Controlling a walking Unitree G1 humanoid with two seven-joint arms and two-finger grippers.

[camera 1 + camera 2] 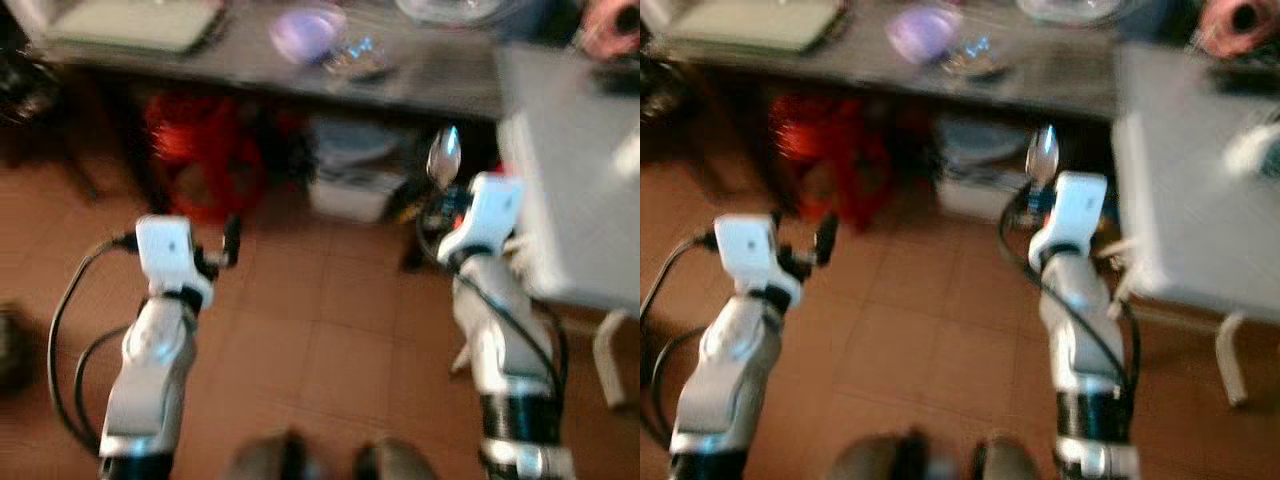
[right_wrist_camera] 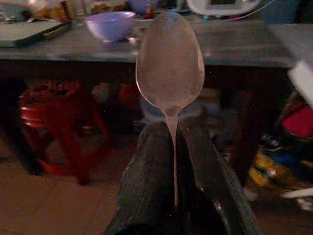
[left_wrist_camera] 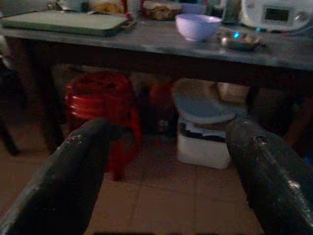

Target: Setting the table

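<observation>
Right gripper (image 2: 174,161) is clamped thin on a spoon (image 2: 169,63) handle, bowl up at 12 o'clock toward the table (image 2: 244,51); left gripper (image 3: 166,161) gapes empty; risk: spoon pivots or slips out while walking, or clips the table edge.

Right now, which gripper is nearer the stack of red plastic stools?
Left. The left gripper hangs beside the red plastic stools; the right gripper, shut on a metal spoon, is farther across.

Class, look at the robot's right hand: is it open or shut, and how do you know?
Shut. The right hand has its two fingers pressed together on the handle of a spoon, whose bowl sticks out beyond the fingertips.
</observation>
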